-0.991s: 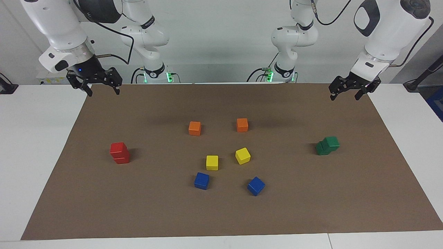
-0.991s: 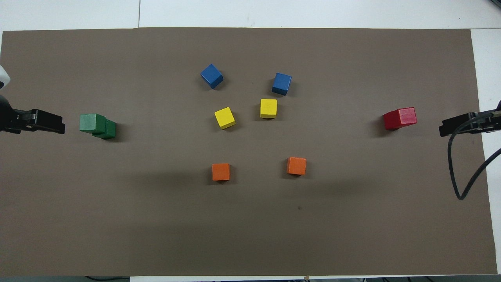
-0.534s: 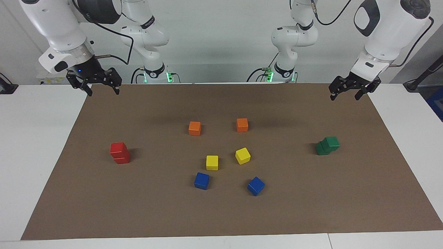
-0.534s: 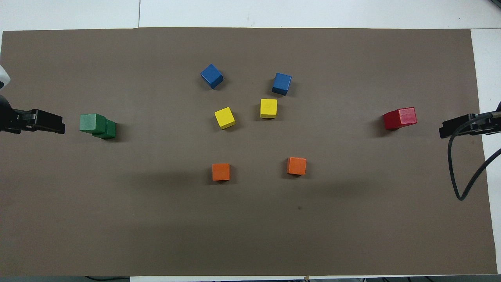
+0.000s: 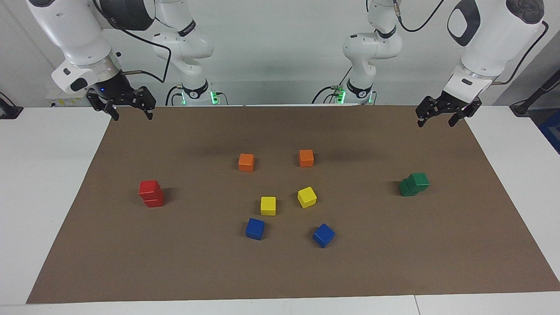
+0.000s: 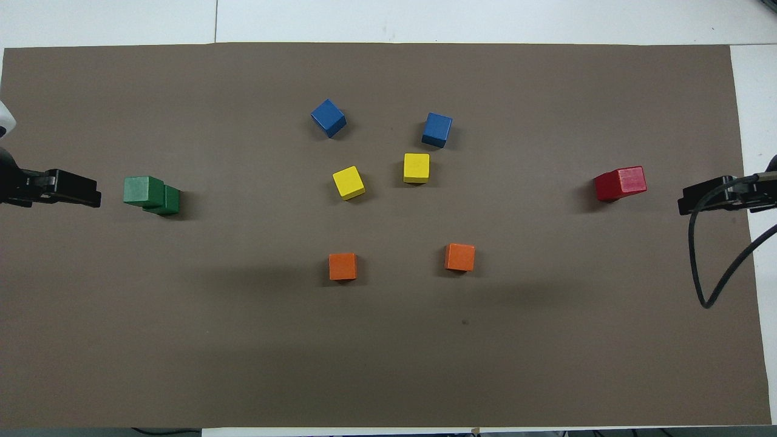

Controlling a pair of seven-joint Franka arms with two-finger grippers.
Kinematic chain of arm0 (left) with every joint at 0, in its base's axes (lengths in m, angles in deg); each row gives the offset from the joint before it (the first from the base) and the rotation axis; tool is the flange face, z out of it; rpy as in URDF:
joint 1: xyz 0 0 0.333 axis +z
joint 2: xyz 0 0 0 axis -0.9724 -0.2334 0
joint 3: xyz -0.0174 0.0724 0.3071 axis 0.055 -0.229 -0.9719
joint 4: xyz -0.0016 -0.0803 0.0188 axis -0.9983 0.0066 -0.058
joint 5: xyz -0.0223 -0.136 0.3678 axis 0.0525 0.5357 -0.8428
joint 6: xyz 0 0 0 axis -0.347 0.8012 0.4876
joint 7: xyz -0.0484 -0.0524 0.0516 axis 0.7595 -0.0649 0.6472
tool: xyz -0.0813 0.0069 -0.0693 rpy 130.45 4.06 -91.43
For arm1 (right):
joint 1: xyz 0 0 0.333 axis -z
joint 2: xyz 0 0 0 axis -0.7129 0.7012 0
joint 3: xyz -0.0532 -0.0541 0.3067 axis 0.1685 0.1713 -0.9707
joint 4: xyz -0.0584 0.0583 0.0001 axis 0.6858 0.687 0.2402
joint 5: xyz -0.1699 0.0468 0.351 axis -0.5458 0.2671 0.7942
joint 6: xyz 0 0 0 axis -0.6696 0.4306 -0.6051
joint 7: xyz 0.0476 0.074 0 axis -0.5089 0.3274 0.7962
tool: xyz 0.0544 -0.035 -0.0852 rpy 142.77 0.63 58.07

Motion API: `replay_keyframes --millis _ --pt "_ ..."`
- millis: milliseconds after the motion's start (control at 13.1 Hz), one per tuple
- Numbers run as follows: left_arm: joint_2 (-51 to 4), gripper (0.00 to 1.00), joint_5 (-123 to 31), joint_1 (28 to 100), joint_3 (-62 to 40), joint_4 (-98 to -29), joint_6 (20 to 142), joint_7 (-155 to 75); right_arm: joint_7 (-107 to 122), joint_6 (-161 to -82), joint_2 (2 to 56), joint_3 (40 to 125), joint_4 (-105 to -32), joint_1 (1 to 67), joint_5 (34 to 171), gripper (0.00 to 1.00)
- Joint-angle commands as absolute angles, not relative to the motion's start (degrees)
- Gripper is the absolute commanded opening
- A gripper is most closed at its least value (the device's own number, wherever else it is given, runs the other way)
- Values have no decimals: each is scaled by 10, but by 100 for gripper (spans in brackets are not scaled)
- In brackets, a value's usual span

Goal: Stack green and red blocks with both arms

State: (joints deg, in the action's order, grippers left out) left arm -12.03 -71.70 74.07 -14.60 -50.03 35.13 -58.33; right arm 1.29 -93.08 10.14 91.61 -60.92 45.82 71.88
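My red pair [image 5: 151, 193] stands stacked toward my right arm's end of the counter [image 5: 39, 183], and my green pair [image 5: 414, 184] is stacked but skewed toward my left arm's end. Over the last second my right gripper [image 5: 127, 107] has only drifted slightly, raised, jaws wide and empty. My left gripper [image 5: 442, 114] hangs likewise empty, jaws spread. I judge the stacking done.

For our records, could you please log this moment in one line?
red matte cubes: stacked | green matte cubes: stacked, offset | left gripper, right gripper: open, raised
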Motion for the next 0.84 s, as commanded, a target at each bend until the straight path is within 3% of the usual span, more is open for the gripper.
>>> replay_keyframes --millis 0,762 --pt "-108 100 -710 746 -144 -510 346 -581 1 -926 90 915 -622 460 726 100" --pt "-108 100 -710 746 -144 -510 346 -581 -7 -928 90 916 -622 465 721 100"
